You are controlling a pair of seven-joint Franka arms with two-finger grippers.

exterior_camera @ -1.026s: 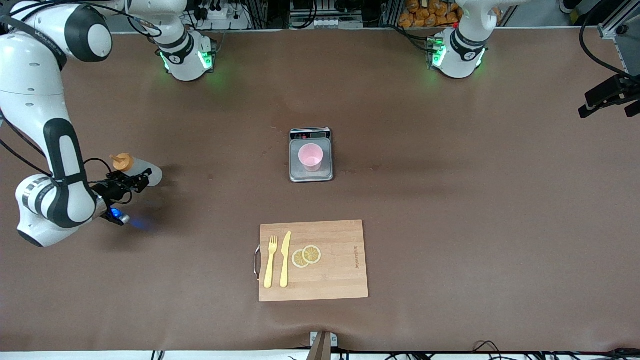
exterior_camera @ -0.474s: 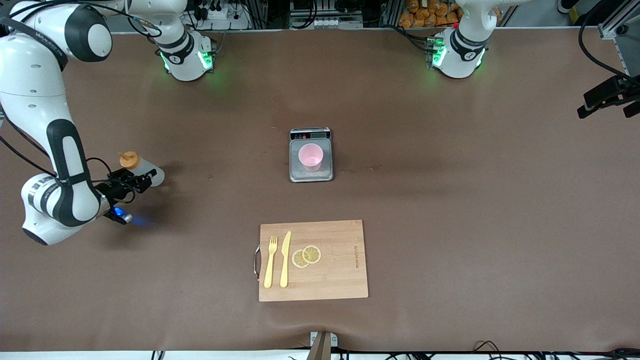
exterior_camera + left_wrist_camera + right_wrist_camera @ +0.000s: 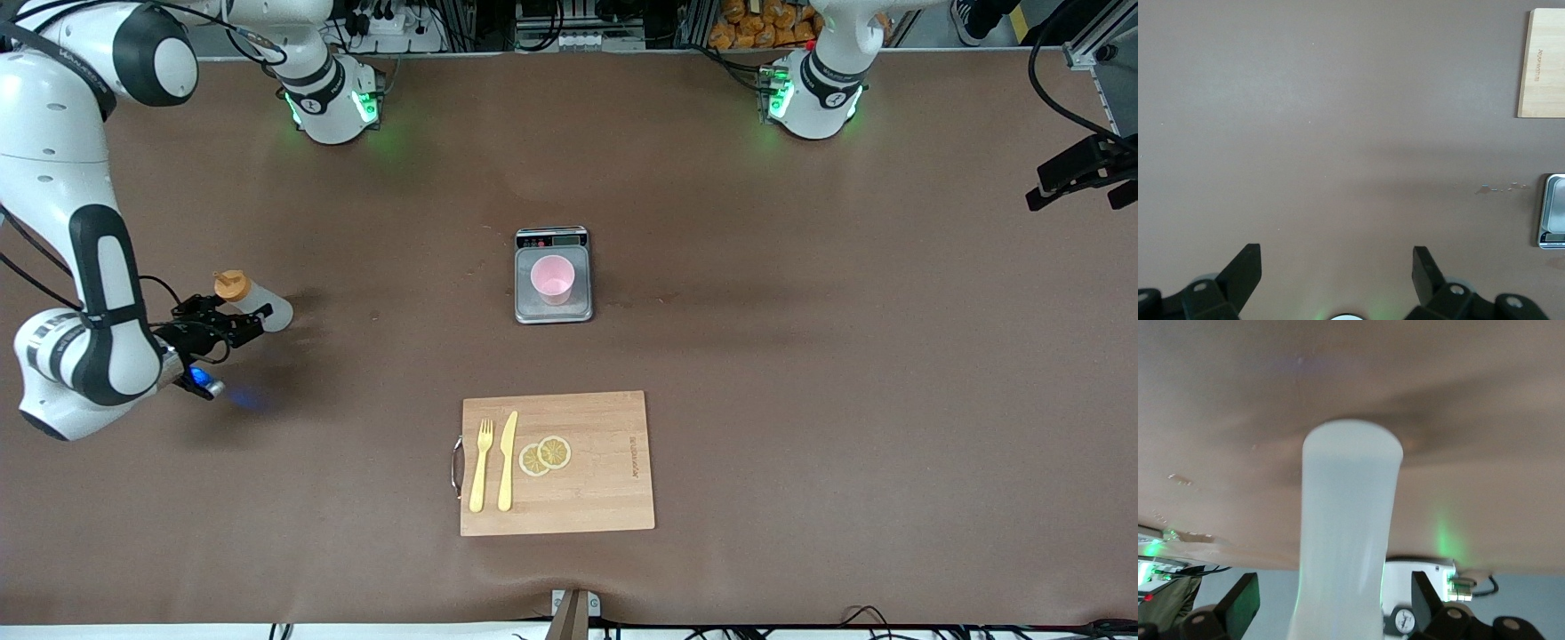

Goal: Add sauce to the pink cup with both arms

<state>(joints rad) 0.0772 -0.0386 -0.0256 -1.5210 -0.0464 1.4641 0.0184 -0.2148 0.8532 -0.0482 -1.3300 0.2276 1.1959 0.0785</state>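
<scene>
The right gripper [image 3: 233, 322] is spread wide around the sauce [image 3: 253, 300], not squeezing. A bump could tip it. The left gripper [image 3: 1337, 267] waits, spread, empty.

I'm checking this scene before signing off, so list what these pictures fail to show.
- Left gripper: only partly seen in the front view; the right edge cuts it off.
- Sauce nozzle: cut off by the right wrist view's edge.
- Pink cup contents: too small to tell in the front view.
- Scale display: too small to read.
</scene>
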